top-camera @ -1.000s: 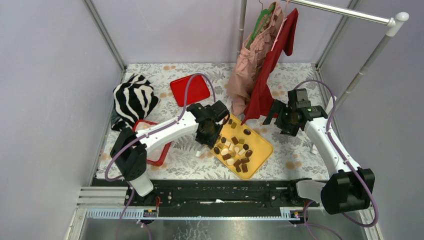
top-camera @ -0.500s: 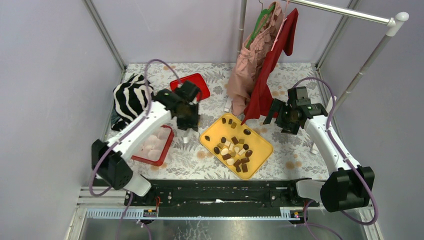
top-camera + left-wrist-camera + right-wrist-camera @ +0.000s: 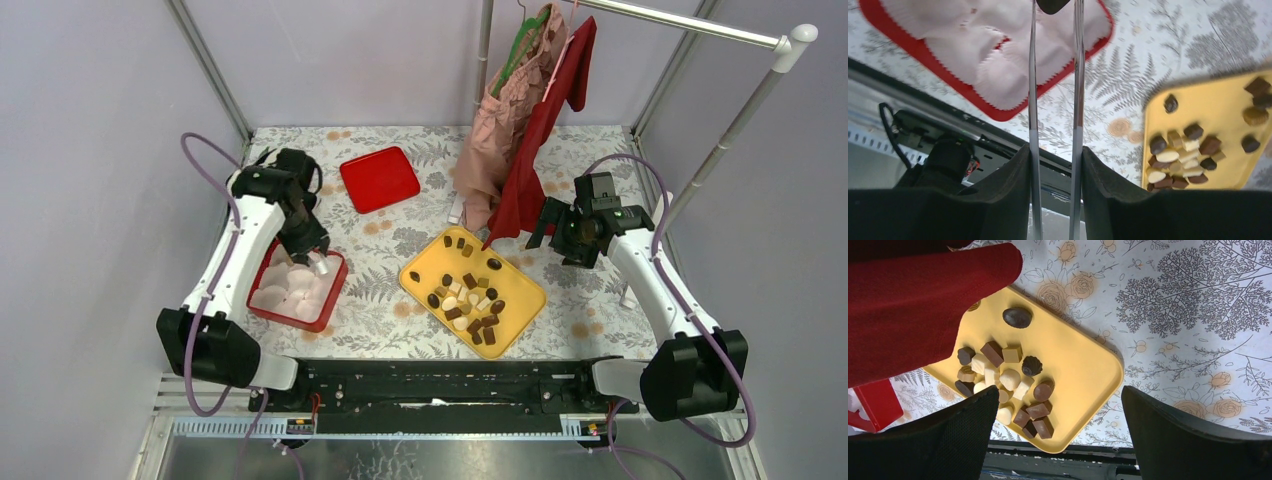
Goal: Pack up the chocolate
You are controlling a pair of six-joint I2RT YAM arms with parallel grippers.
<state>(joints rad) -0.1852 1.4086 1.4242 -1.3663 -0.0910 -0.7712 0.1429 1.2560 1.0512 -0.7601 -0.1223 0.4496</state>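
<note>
Chocolate (image 3: pixel 468 300) on tray (image 3: pixel 520 288); box (image 3: pixel 285 318) left of tray; lid (image 3: pixel 378 178) behind.

A yellow tray (image 3: pixel 520 290), red box (image 3: pixel 290 320) and red lid (image 3: pixel 379 178) lie on the floral tablecloth (image 3: pixel 400 240).

The chocolate (image 3: pixel 468 303), small dark brown, tan and cream-white pieces, lies mostly heaped on the yellow tray (image 3: pixel 514 277), a few scattered apart; one dark piece (image 3: pixel 1050 5), seemingly chocolate, sits between metal tongs (image 3: pixel 1077 75).

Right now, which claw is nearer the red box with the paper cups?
Left. The left claw, gripping tongs, hangs over the far right corner of the red box; the right claw is beyond the yellow tray.
</note>
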